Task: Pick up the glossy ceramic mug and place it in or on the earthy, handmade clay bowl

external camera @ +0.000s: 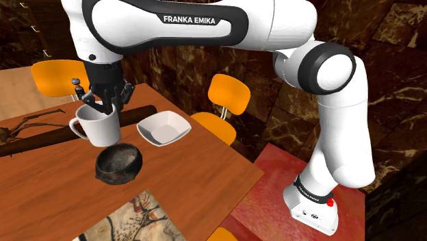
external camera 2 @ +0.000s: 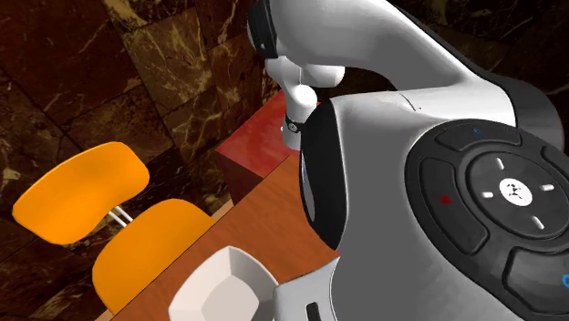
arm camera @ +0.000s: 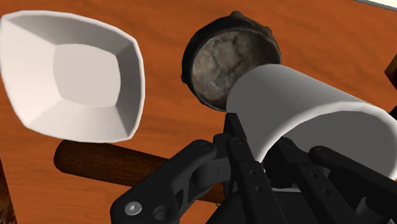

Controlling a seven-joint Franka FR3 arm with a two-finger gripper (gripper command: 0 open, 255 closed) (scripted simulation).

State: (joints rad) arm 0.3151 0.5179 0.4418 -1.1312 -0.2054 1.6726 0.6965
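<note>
A white robot arm [external camera: 205,24] reached over a wooden table [external camera: 205,171]. Its black gripper [external camera: 104,106] was pinching the rim of a white mug [external camera: 99,125], one finger inside the wall and one outside. The mug hung clear of the tabletop, slightly tilted, with its handle pointing away from the dark rough bowl [external camera: 118,164].

The dark rough bowl stood upright on the table. In the shoulder view the mug hovered just above and to the left of it, close but not touching. Seen from the wrist, the mug [arm camera: 305,121] overlapped the near edge of the bowl [arm camera: 226,54], whose mottled grey inside lay open.

A white square dish [external camera: 163,128] sat near the bowl, on the opposite side from the mug. A dark log [external camera: 41,140] lay on the table beyond the bowl, behind the mug. An orange chair [external camera: 226,96] stood at the table edge past the dish.
</note>
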